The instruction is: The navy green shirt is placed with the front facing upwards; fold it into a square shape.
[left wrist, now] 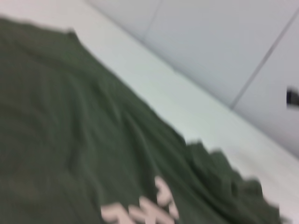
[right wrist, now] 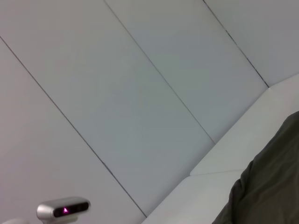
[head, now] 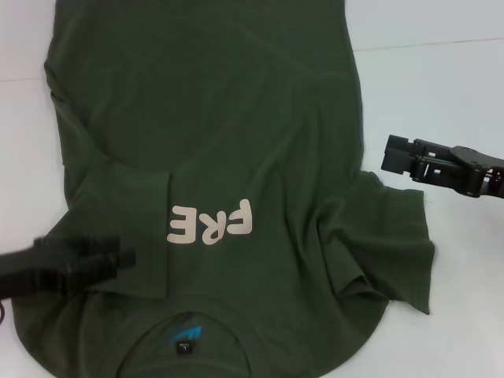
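Shirt folding, mid-job. The navy green shirt (head: 236, 142) is spread face up on the white table (head: 457, 94), covering most of the head view, collar at 6 o'clock nearest me, hem running off at 12. The pale FRE letters (head: 211, 224) read upside down from my side, and the blue neck label (head: 183, 335) peeks out of the collar.

My guess at why it lies like this: the sleeve on my left already looks folded in over the chest, with a straight dark edge ending just beside the letters and hiding whatever comes after the E. The right sleeve (head: 394, 244) is out at 4 o'clock, rumpled and bunched where it meets the body, so that side looks not done yet. I'd call it roughly a third of the way to a square.

My left gripper (head: 118, 260) sits at 8 o'clock, low over the folded-in sleeve, tips pointing toward the letters. It's a dark shape on dark cloth, holding no fabric, and I honestly can't tell if the fingers are apart or pinched. The left wrist view mostly shows cloth, letters and the white table and wall, no fingers.

My right gripper (head: 390, 153) hangs at 3 o'clock over bare table, just beside the shirt's edge and clear of it, holding nothing that I can see. Can't tell its finger gap either. It looks well placed to go for that messy right sleeve.
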Robot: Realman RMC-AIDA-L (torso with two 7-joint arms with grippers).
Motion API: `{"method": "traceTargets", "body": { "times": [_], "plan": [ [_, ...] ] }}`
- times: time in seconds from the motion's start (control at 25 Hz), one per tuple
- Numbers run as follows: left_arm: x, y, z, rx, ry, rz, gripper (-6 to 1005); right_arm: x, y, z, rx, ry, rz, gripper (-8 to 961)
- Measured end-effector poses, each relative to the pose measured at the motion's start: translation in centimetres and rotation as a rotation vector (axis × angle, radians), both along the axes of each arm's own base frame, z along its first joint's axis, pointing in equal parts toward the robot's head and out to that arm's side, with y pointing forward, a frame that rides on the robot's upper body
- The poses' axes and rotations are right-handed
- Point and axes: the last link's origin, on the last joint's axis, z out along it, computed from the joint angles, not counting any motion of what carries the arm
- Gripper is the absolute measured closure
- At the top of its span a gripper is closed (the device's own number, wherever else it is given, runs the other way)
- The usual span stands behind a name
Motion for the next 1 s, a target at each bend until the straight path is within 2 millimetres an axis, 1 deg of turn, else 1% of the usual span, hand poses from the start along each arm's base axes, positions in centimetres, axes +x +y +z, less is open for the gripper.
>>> {"method": "traceTargets", "body": {
  "times": [0.12, 0.24, 0.44, 0.48, 0.52, 0.56, 0.76, 0.88, 0.92, 0.96, 1.0],
  "plan": [
    [0.5, 0.6, 0.6, 0.059, -0.050, -0.002, 566, 0.1, -0.1, 0.0, 0.001, 0.001, -0.002, 13],
    [0.8, 1.2, 1.2, 0.130, -0.100, 0.005, 502, 0.2, -0.2, 0.1, 0.000, 0.001, -0.011, 13],
    [1.2, 2.0, 3.0, 0.272, -0.209, 0.014, 395, 0.6, -0.4, 0.7, -0.008, 0.002, -0.028, 13],
    [1.3, 2.0, 3.2, 0.291, -0.225, 0.011, 374, 1.0, -0.5, 1.3, -0.025, 0.010, -0.058, 13],
    [1.3, 2.0, 3.4, 0.304, -0.235, 0.012, 352, 1.0, -0.5, 1.3, -0.025, 0.010, -0.058, 13],
    [1.3, 2.1, 3.6, 0.323, -0.248, 0.012, 331, 1.2, -0.5, 1.7, -0.032, 0.014, -0.078, 13],
    [1.3, 2.0, 3.9, 0.377, -0.284, 0.006, 106, 2.9, -1.0, 4.5, -0.068, 0.055, -0.216, 13],
    [1.3, 2.0, 4.0, 0.383, -0.289, 0.009, 99, 3.8, -1.5, 6.3, -0.107, 0.058, -0.305, 13],
    [1.3, 2.1, 4.0, 0.383, -0.289, 0.009, 96, 4.3, -1.9, 7.4, -0.134, 0.057, -0.357, 13],
    [1.3, 2.1, 4.0, 0.384, -0.288, 0.009, 93, 4.5, -2.1, 7.8, -0.146, 0.058, -0.379, 13],
    [1.3, 2.1, 3.9, 0.384, -0.287, 0.008, 91, 4.5, -2.1, 7.8, -0.146, 0.058, -0.379, 13]
  ]
}}
